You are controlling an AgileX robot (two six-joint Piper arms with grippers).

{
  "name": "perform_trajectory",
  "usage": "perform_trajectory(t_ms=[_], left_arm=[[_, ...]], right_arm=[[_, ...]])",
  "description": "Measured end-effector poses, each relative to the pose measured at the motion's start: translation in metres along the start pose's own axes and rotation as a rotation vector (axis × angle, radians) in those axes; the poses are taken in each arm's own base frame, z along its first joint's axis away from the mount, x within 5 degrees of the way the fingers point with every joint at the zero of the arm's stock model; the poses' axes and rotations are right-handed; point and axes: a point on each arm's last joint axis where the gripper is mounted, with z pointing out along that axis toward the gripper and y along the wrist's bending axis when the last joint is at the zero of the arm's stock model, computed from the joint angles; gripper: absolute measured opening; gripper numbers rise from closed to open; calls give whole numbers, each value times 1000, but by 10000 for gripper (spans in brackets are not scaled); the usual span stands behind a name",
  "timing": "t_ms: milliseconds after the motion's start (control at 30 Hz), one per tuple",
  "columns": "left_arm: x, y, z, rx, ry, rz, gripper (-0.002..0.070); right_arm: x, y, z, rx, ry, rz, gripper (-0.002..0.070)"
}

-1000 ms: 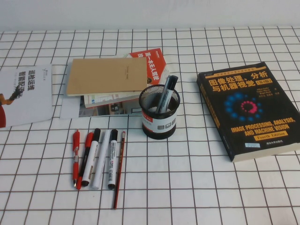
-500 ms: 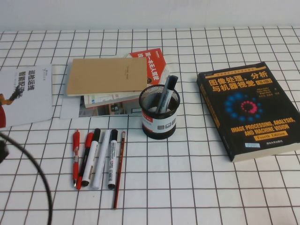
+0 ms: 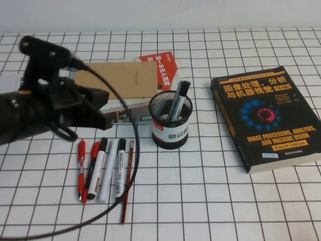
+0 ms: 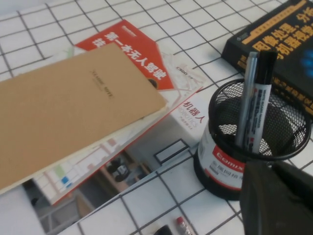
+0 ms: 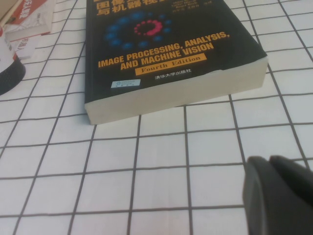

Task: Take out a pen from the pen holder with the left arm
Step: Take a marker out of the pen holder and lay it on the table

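The pen holder (image 3: 170,120) is a round black cup made of wire net, with a white and red band low down. It stands upright on the white surface (image 3: 225,201) with black squares. Two pens stand in it and lean toward its far rim: a marker (image 4: 258,98) with a black cap and a thin grey pen (image 4: 247,93) just beside it. Both pens are in the cup and nothing holds them.

The left tool (image 3: 100,119) hangs above the surface, to the left of the pen holder and apart from it. Its tips are pressed together, narrow, and it holds nothing. A black cable (image 3: 133,165) loops down from the arm on the near left side of the pen holder.

Left of the pen holder and a bit farther back lies a brown notebook (image 3: 125,80) on top of a red book (image 3: 163,65). Nearer than the pen holder, on its left, a row of pens (image 3: 103,168) lies flat. A thick black book (image 3: 266,115) lies to the right of the pen holder.

The right tool (image 5: 279,196) shows only in its own wrist view. It is low over the surface, past the black book from the pen holder. I cannot tell if this tool is wide or narrow.
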Motion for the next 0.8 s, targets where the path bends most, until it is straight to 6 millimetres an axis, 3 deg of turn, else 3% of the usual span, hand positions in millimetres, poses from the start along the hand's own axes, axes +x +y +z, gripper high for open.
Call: perform_trajectory(t_ms=[200, 500, 800], left_arm=[[-22, 0, 55, 109, 75, 12, 31], [-48, -5, 111, 250, 103, 63, 375], [-47, -52, 153, 302, 76, 228, 415]], right_arm=[[0, 0, 0, 0, 0, 0, -16], [0, 0, 0, 0, 0, 0, -16], [0, 0, 0, 0, 0, 0, -16]])
